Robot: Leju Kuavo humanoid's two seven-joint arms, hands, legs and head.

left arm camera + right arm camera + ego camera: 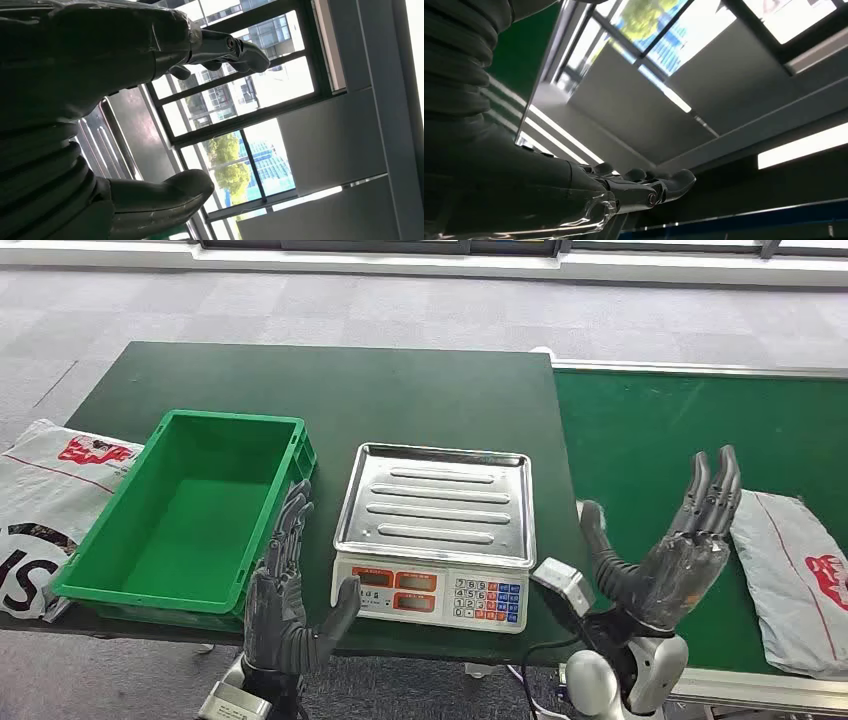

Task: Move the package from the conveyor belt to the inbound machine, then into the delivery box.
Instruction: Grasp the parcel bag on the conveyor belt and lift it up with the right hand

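A grey plastic-wrapped package [795,575] with a red logo lies on the green conveyor belt [640,440] at the right. My right hand [665,550] is raised just left of it, fingers spread and pointing up, holding nothing. The inbound machine, a weighing scale [436,530] with a bare steel tray, stands mid-table. To its left is the green delivery box [190,515], nothing in it. My left hand [290,595] is up between the box and the scale, open, palm toward the scale. The wrist views show the left hand [125,125] and the right hand [549,190] against windows and ceiling.
A white bag [45,500] with red and black print lies on the table's left end. The dark green table [330,390] stretches behind the box and scale. A metal rail [700,368] borders the belt's far side.
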